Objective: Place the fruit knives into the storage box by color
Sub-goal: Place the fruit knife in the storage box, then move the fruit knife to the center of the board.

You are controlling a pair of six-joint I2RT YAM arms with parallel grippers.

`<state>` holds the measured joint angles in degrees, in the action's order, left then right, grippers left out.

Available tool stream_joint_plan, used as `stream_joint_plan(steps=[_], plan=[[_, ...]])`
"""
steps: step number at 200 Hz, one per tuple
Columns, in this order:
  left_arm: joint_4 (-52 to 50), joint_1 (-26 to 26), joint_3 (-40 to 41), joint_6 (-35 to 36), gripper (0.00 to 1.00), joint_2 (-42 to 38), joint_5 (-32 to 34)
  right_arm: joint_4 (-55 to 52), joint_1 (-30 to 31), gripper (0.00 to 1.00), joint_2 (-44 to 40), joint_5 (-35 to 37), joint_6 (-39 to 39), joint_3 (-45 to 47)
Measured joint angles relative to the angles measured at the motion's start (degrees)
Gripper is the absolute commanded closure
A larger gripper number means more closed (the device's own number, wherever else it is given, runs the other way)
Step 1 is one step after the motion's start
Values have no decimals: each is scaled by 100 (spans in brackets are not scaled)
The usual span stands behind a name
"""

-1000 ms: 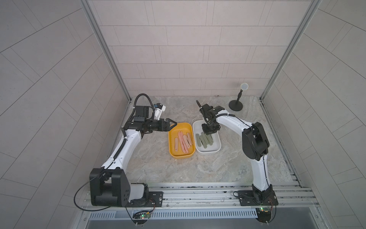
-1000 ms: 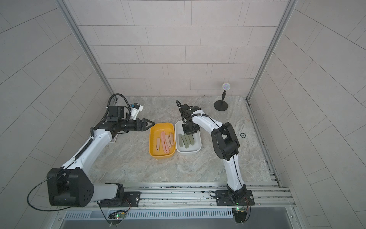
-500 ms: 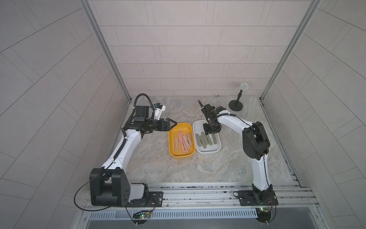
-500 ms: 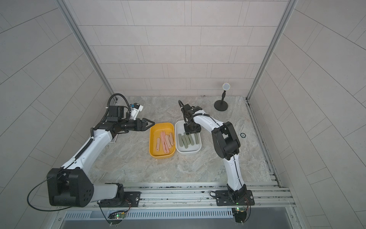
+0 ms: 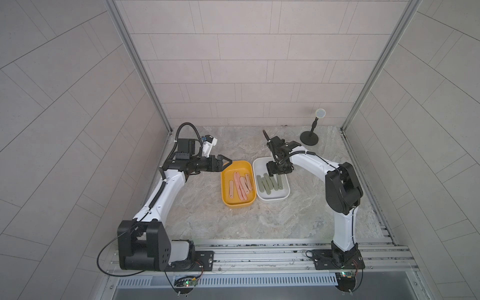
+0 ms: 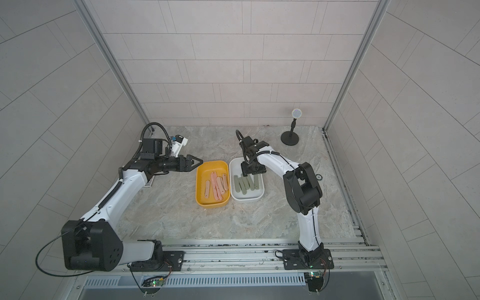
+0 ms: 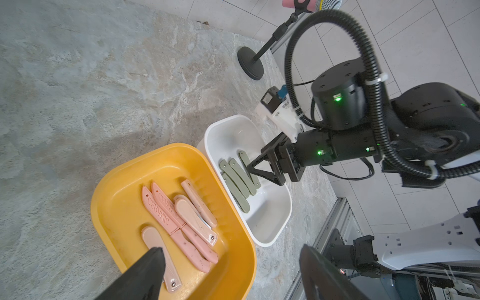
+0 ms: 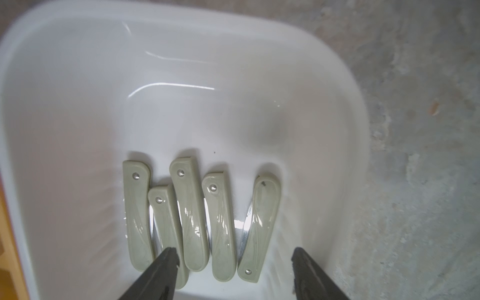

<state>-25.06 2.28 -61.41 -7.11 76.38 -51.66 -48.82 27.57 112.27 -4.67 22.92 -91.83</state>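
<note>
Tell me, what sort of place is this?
Most likely a robot test booth, not a kitchen. Plain panel walls box in a stone-look tabletop, a left arm and a right arm are bolted to a metal rail along its front, and a yellow tray and a white tray hold colour-sorted knives.

Pink knives (image 7: 179, 223): yellow box (image 7: 117, 187). Green knives (image 8: 189, 215): white box (image 8: 181, 65).
</note>
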Motion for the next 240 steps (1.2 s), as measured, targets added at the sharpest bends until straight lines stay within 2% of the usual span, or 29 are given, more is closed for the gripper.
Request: stream_joint_plan(steps=[62,154,181,240], plan=[[-37,212,-101,2,12,2,-7,367,-933,17,-949,79,44,568],[-155,835,-459,68,12,155,28,361,-2730,18,-1062,129,81,785],[-153,879,-457,68,12,179,44,356,-3130,18,-850,129,28,608],[-127,909,-369,101,12,208,68,348,-3689,18,291,-225,-31,-122]])
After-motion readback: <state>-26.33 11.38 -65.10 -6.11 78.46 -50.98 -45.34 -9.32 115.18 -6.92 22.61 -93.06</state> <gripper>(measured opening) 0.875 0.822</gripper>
